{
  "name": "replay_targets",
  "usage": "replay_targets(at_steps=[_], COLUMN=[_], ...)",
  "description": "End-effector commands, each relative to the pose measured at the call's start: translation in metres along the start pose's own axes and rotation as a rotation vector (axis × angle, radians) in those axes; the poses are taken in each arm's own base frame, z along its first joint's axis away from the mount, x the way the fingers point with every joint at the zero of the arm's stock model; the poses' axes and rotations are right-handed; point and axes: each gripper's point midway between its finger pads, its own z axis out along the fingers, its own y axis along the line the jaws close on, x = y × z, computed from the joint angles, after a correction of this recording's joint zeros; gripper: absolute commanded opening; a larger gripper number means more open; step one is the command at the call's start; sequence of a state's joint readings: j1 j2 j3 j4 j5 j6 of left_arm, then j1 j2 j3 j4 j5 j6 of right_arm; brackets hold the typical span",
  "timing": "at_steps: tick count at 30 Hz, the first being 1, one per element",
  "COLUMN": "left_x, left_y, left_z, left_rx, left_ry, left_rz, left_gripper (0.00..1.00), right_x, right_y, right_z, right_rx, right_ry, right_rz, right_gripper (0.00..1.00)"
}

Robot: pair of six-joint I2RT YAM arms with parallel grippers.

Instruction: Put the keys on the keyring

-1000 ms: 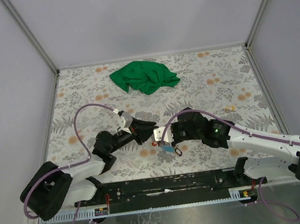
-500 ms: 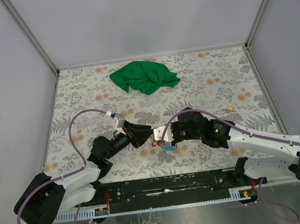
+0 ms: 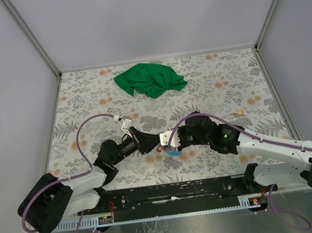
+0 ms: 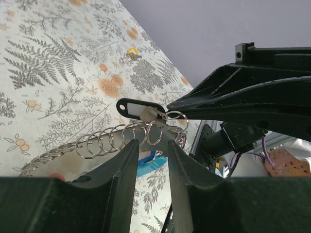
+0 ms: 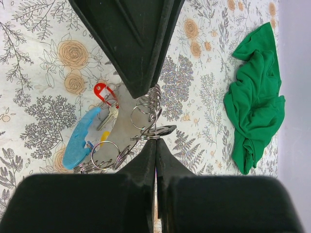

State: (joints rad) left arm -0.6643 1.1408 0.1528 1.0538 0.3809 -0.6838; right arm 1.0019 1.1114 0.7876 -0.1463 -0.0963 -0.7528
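left gripper (image 4: 150, 148): fingers only a narrow slit apart, with the keyring (image 4: 124, 138) coils right across the tips. Honestly can't tell if they're pinching anything.
right gripper (image 5: 155, 148): fingers fully closed, nipping the keyring at its dark clip (image 4: 137, 108) end, nearly nose to nose with the left one.
keyring spot: between the two tips, over the near half of the table (image 3: 226, 78), about mid-width. Its trailing end drops out of sight behind the left fingers.
keys: two, the red key (image 5: 104, 92) and the blue key (image 5: 80, 138), lying just beside the coils. Can't tell whether either is threaded on. From the top camera they're half tucked under the grippers.
murky bits: a yellow speck by the blue key, too small to make out.
yellow item (image 3: 238, 112): one, tiny, well apart toward the right edge.
green cloth (image 3: 150, 79): one, crumpled, by the far edge, well apart from the grippers.
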Motion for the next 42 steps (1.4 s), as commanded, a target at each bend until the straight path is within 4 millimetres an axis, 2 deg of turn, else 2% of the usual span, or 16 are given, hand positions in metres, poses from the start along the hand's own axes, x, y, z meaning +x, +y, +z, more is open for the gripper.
replay_targets(at_steps=[1, 16, 20, 23, 28, 32, 35, 38, 42], left_x=[-0.009, 0.001, -0.005, -0.008, -0.023, -0.034, -0.040, -0.042, -0.043], left_y=[-0.008, 0.006, 0.016, 0.029, 0.047, 0.061, 0.068, 0.072, 0.076], left_z=[0.004, -0.001, -0.003, -0.008, -0.023, -0.039, -0.048, -0.053, -0.056], left_rx=[0.031, -0.046, -0.103, -0.177, -0.294, -0.403, -0.462, -0.500, -0.527], left_ry=[-0.028, -0.021, -0.057, -0.070, -0.127, -0.171, -0.196, -0.209, -0.210], left_rz=[-0.050, -0.174, -0.157, -0.127, -0.055, 0.001, 0.028, 0.038, 0.039], left_gripper=[0.30, 0.35, 0.36, 0.38, 0.42, 0.48, 0.54, 0.58, 0.65], right_x=[-0.025, -0.025, -0.029, -0.027, -0.022, -0.009, 0.009, 0.035, 0.074], right_y=[-0.021, -0.031, -0.045, -0.059, -0.099, -0.136, -0.150, -0.144, -0.115], right_z=[-0.006, 0.003, 0.009, 0.021, 0.039, 0.047, 0.052, 0.056, 0.058], right_rx=[0.072, 0.112, 0.151, 0.186, 0.287, 0.377, 0.424, 0.436, 0.430], right_ry=[-0.084, -0.069, -0.058, -0.018, 0.038, 0.038, 0.058, 0.116, 0.211], right_rz=[-0.019, -0.017, -0.014, -0.011, 0.046, 0.183, 0.294, 0.384, 0.497], right_gripper=[0.00, 0.00, 0.00, 0.00, 0.00, 0.00, 0.00, 0.00, 0.00])
